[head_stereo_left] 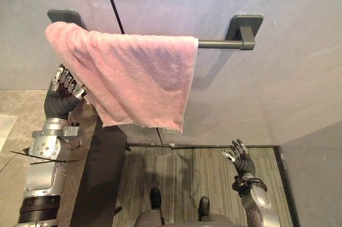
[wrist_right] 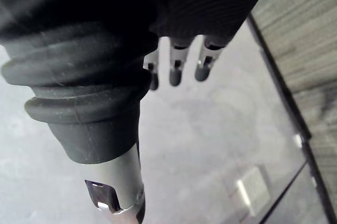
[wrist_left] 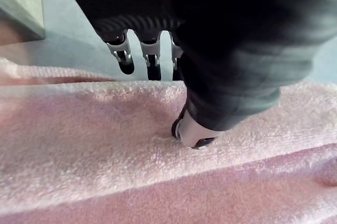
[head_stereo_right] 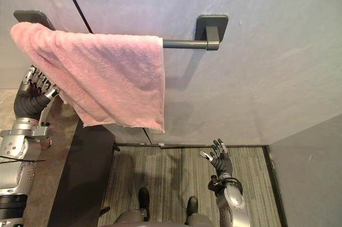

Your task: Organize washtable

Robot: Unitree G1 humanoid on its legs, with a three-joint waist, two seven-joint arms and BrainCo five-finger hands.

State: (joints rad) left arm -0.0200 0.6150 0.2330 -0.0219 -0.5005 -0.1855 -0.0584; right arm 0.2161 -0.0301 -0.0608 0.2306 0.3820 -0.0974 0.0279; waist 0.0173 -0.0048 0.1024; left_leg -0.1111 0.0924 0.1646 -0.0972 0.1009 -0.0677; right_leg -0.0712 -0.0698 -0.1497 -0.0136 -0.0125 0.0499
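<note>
Pink terry towel point(head_stereo_left: 133, 77) hangs over a dark grey bar point(head_stereo_left: 219, 44) fixed to the grey wall point(head_stereo_left: 278, 88). It is bunched toward the bar's left end, and its lower edge slants down to a corner on the right. The left robot hand point(head_stereo_left: 60, 99) is raised at the towel's lower left edge, above the brown stone surface point(head_stereo_left: 16, 109). Its fingers point(wrist_left: 126, 58) are fairly straight and point past the cloth's edge toward the wall. Its thumb point(wrist_left: 192, 132) presses its tip into the pile. No fold is seen clamped between thumb and fingers, so the hand reads as open. The right robot hand point(head_stereo_left: 241, 163) is held low on the right, over the striped floor point(head_stereo_left: 181, 173) and well apart from the towel. Its fingers are spread and straight, and it holds nothing.
</note>
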